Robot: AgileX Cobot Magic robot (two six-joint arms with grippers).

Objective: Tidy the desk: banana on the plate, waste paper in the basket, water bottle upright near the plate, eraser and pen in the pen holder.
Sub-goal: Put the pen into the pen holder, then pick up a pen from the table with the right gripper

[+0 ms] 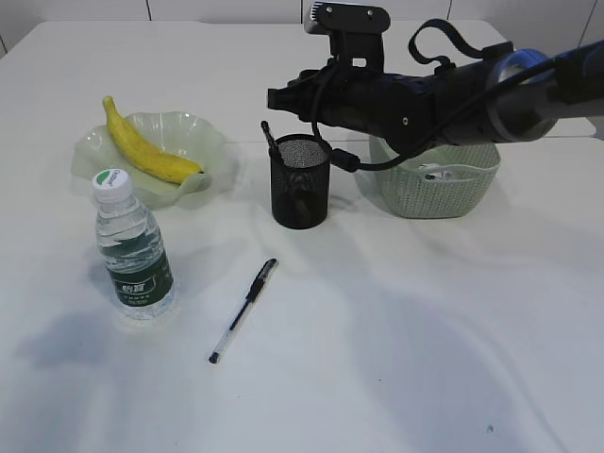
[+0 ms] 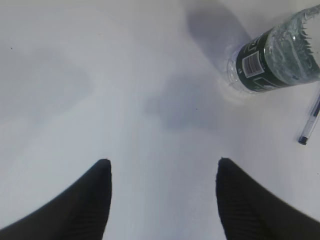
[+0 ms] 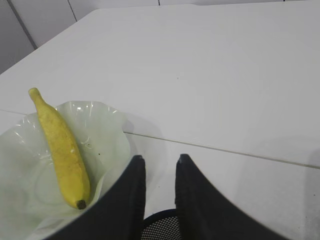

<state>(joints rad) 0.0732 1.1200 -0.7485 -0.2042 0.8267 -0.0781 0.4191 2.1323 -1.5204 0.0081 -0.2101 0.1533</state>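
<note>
**Black mesh holder under the right fingers; pen left out on the bench**

Black mesh is seen directly below the right fingers [image 3: 159,165], which are poised over the rim of the pen holder [image 1: 301,179]. They are narrowly parted, with only a slim gap between them, and nothing is seen held there. A dark stick-like item stands in the holder at its far-left rim; whether the eraser is inside cannot be told.

The pen [image 1: 243,310] lies flat on the bench [image 1: 396,359], well short of the right fingers and on the near side of the holder. Its long axis is noted running diagonally, cap end toward the holder, tip toward the near edge.

The left fingers [image 2: 162,200] are wide open and empty, hovering above bare bench. The pen tip [image 2: 310,121] lies ahead of them and to their right, beside the upright water bottle [image 2: 275,60]. The left arm is judged the nearer for the pick.

The banana [image 1: 146,148] is recorded on the plate [image 1: 203,132], and paper in the basket [image 1: 444,189].
</note>
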